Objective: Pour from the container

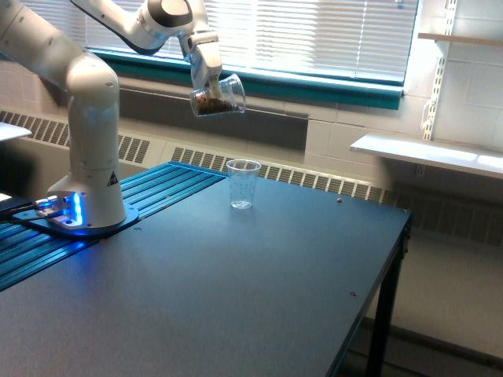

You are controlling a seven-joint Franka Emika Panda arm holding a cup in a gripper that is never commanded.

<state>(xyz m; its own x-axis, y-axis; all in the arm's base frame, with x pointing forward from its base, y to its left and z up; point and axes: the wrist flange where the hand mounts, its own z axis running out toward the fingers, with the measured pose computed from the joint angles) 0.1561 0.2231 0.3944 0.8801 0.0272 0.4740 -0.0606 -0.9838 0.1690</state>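
Observation:
In the exterior view my gripper (209, 78) is shut on the container (218, 96), a clear rounded cup with dark brown granules lying in its lower side. The container hangs in the air, tipped with its mouth toward the view's right. It is well above and slightly left of a small clear speckled plastic cup (243, 184), which stands upright on the dark table (236, 290). No granules show falling.
The arm's white base (90, 181) stands on a blue ribbed plate (141, 196) at the table's left. A window sill and blinds run behind. The table's right edge (393, 267) drops to the floor; a white shelf (424, 149) is on the wall.

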